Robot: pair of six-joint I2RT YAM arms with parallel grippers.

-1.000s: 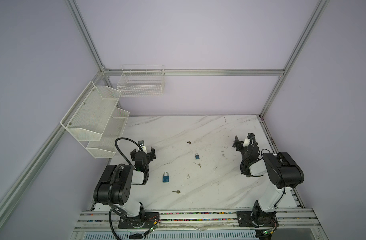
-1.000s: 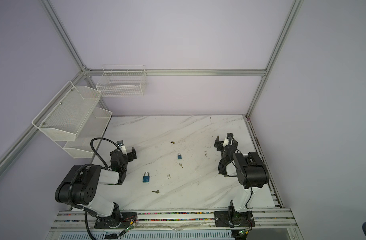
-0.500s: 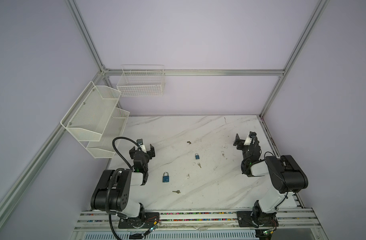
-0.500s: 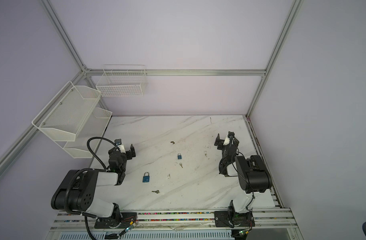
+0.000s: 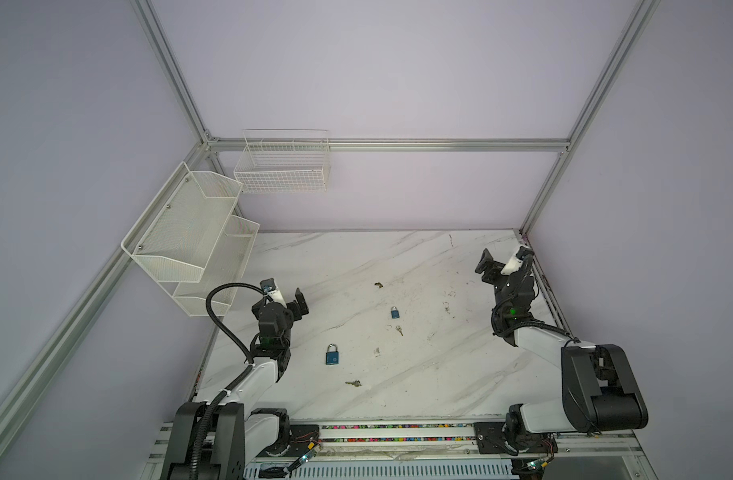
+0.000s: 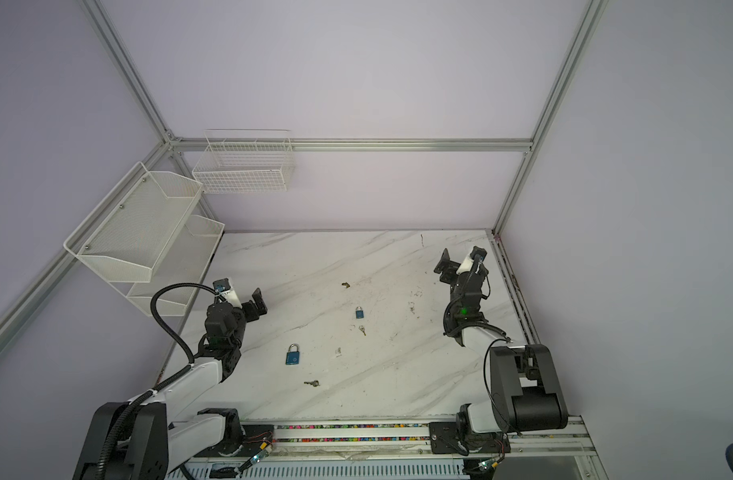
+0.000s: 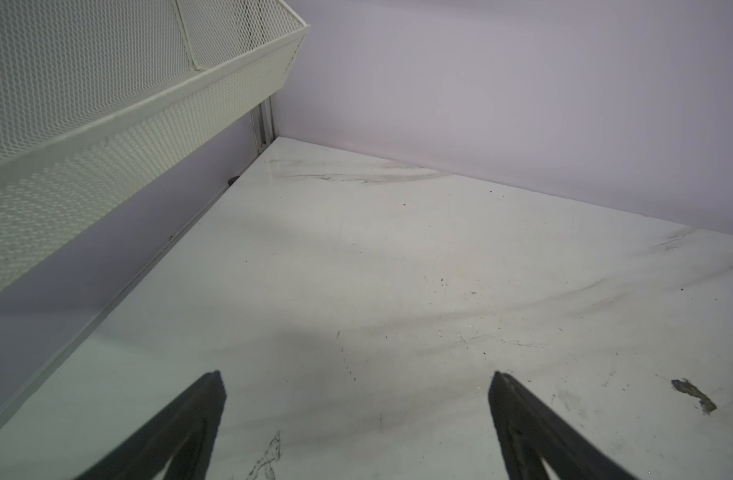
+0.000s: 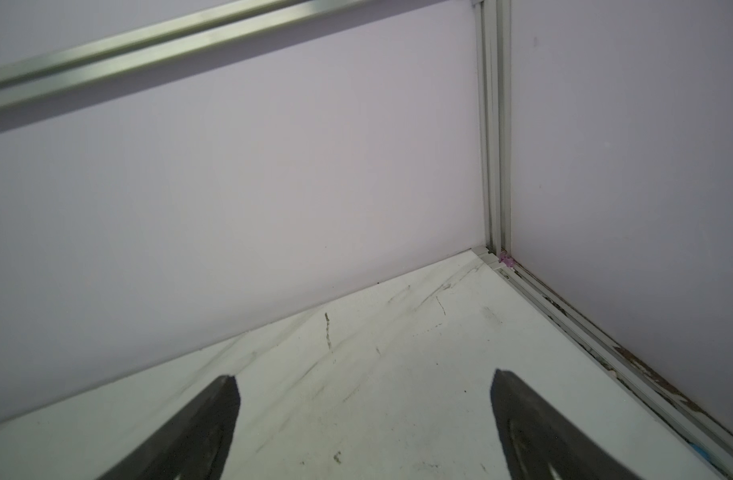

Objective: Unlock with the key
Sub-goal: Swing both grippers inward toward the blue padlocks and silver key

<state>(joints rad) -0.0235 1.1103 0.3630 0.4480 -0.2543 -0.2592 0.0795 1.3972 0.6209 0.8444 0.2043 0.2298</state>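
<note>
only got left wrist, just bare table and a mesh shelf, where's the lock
Observer: Two blue ones lie on the table: a big padlock toward the front left, a small padlock farther back.
Operator: any key by the big one
Observer: Yes, a key lies just in front of it, not touching.
Operator: right gripper busy
Observer: No, the right gripper is open and empty, near the far right corner.

left pincer (image 7: 356,374) spread wide (empty) | right pincer (image 8: 364,378) spread wide, empty
</note>
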